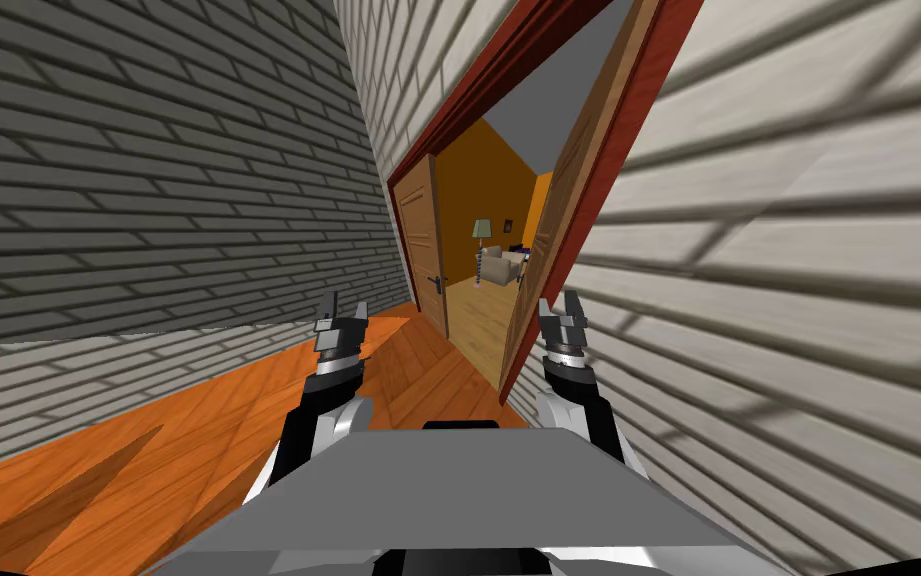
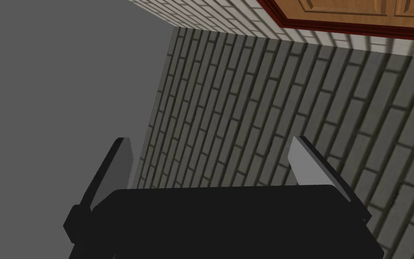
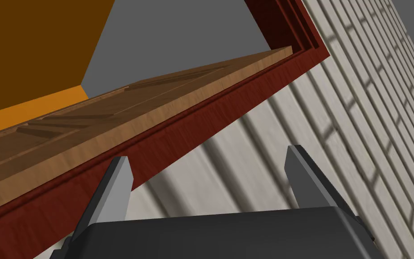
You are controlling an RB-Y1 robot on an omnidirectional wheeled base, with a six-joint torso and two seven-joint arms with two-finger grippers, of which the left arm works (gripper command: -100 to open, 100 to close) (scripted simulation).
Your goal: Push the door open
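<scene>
A corridor with a shiny orange wooden floor [image 1: 148, 450]. A shaded grey brick wall [image 1: 148, 180] runs along one side and a pale brick wall [image 1: 798, 300], striped with shadows, along the other. Past a dark red frame [image 1: 403, 190] lies a room with orange walls [image 1: 468, 190] and a grey ceiling [image 1: 538, 110], where a floor lamp [image 1: 482, 245] stands just beside a pale armchair [image 1: 500, 266]

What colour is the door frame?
Dark red door frame, around the brown wood door; clearest in the right wrist view.
</scene>
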